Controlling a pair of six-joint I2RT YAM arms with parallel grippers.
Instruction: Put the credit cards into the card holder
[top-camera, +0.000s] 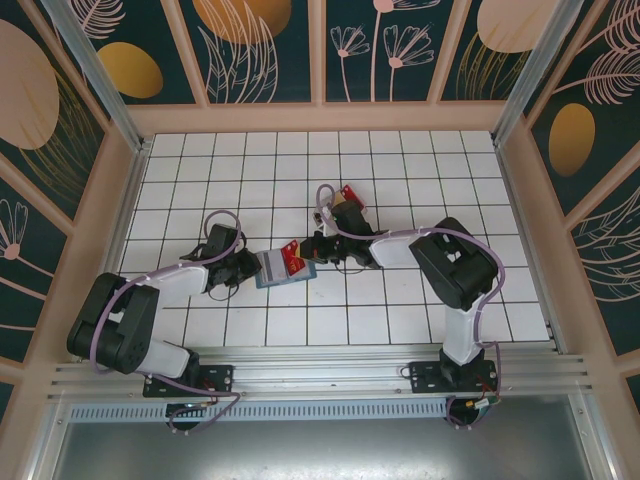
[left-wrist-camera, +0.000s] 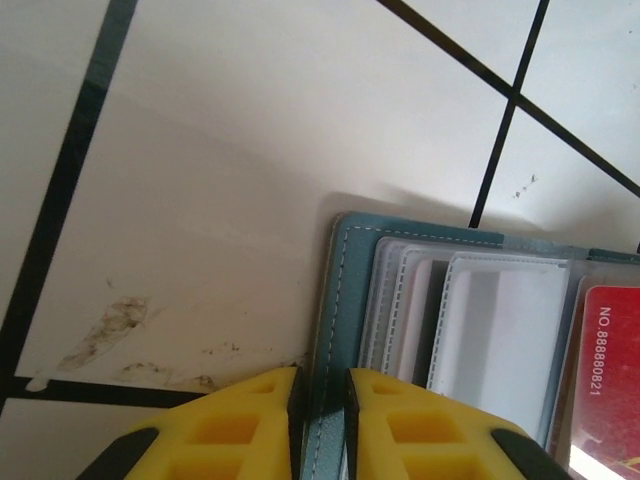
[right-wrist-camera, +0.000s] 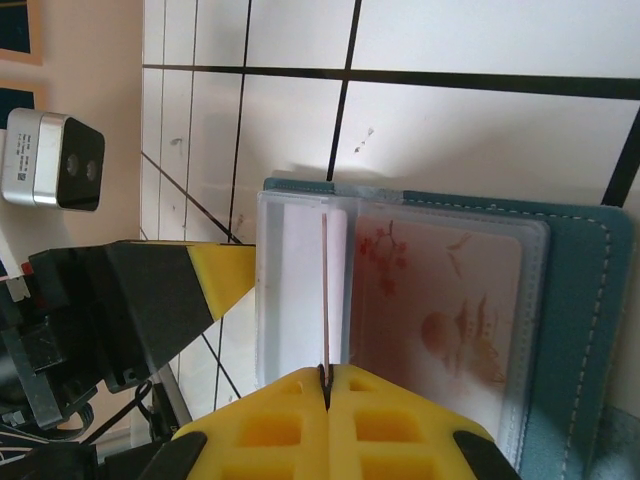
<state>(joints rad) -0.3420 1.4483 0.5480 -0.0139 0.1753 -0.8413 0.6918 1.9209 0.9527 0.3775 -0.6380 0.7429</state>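
Right gripper (right-wrist-camera: 326, 385) clenched on red card (right-wrist-camera: 325, 300), edge-on above card holder (right-wrist-camera: 290, 280), ready for slot. Left gripper (left-wrist-camera: 323, 400) straddles teal wallet (left-wrist-camera: 335, 300) rim at 9 o'clock, probably steadying; whether clamped, cannot tell.

The left wrist view's bottom edge cuts off the left gripper (left-wrist-camera: 323, 388), so whether its fingers (left-wrist-camera: 250, 420) press the teal wallet (left-wrist-camera: 350, 290) rim between them cannot be told. That view's right edge crops a red credit card (left-wrist-camera: 612, 370). In the right wrist view, the right gripper (right-wrist-camera: 326, 385) pinches something seen edge-on, too thin to name. Beyond the tabletop's middle, the right arm (top-camera: 400, 245) partly hides a second red card (top-camera: 351, 194).
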